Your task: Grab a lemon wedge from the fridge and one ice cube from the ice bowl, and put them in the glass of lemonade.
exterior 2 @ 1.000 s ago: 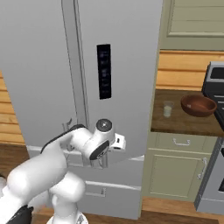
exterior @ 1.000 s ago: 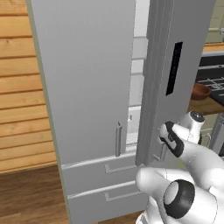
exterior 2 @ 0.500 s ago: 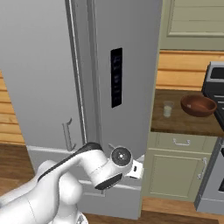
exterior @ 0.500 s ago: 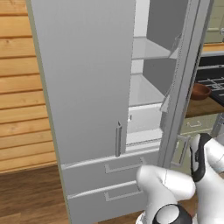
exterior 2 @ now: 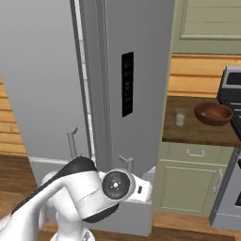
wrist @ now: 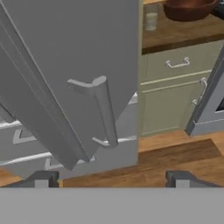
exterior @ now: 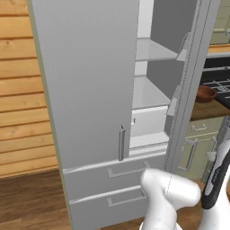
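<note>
With the fridge (exterior: 90, 90) door swung open | hand (wrist: 111, 178) spread wide, empty, near the handle (wrist: 103, 109) | lemon wedge perhaps inside, unseen | next: reach the shelves (exterior: 148, 92) | glass of lemonade (exterior 2: 180, 117) on counter (exterior 2: 197, 134)

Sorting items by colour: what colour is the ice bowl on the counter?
Reddish-brown; the ice bowl shows best in the right base view.

Pale green base cabinets (exterior 2: 193, 188) with curved metal handles, dark brown wooden countertop (exterior 2: 188, 134) above them, horizontal light wood plank wall (exterior: 20, 108), brown wooden floor (wrist: 175, 159), cream upper cabinet door (exterior 2: 209, 21)
</note>
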Controlling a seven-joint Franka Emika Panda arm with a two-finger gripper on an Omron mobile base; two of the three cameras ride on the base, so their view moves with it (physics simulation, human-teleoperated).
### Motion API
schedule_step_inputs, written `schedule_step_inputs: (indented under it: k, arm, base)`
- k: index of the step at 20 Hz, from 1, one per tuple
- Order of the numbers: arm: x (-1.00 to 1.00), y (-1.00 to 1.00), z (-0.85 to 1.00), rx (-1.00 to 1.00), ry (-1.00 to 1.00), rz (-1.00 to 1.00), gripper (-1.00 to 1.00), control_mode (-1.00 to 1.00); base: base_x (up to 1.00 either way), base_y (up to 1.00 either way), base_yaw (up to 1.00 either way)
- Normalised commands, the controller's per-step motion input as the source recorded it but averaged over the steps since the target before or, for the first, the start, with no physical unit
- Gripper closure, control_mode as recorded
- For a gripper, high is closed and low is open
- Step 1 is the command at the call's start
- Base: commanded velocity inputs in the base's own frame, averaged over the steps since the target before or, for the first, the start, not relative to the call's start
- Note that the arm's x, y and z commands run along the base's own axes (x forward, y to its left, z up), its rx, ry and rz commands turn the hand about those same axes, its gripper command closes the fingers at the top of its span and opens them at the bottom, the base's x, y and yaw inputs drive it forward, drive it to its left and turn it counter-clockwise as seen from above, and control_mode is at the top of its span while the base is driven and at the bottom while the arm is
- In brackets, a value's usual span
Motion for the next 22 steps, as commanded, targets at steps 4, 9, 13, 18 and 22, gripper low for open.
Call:
schedule_step_inputs:
  k: [4,9,13,18,22]
  arm:
    - [-0.28,0.48,1.00,-0.09,-0.04,0.00,-1.00,-1.00]
    - [-0.07,0.95,0.90,-0.26,0.06,-0.03,-1.00,-1.00]
    - [0.00,1.00,0.73,-0.41,0.12,-0.10,-1.00,-1.00]
    - [0.00,1.00,0.49,-0.43,0.12,-0.13,-1.00,-1.00]
    - [0.76,0.59,-0.01,-0.26,0.00,-0.22,-1.00,-1.00]
  base:
    - [0.00,0.00,0.00]
    - [0.00,0.00,0.00]
    - [0.00,0.00,0.00]
    - [0.00,0.00,0.00]
    - [0.00,0.00,0.00]
